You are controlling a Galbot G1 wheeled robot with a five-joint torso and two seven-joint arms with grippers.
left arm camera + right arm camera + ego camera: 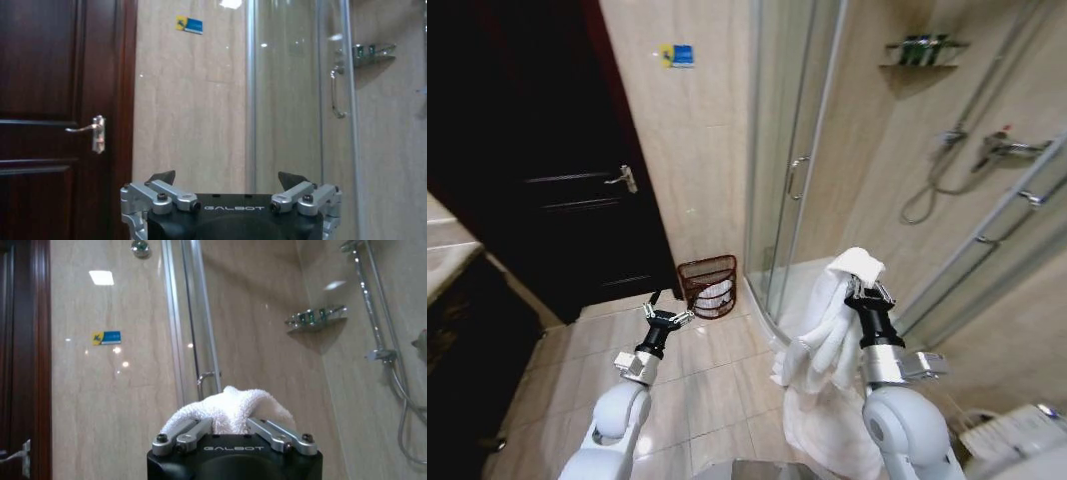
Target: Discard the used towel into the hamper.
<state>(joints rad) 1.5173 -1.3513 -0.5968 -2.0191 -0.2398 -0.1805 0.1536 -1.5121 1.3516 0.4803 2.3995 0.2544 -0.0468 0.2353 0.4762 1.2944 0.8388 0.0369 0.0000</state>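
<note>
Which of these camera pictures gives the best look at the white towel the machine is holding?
The head view: the towel hangs full length from the right gripper, draping toward the floor. The right wrist view catches just its bunched top between the fingers.

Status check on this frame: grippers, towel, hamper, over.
Right gripper shut on white towel, held up by the shower door. Left gripper open, empty, held well above floor. Hamper against wall ahead, something white already inside. Path looks clear.
</note>
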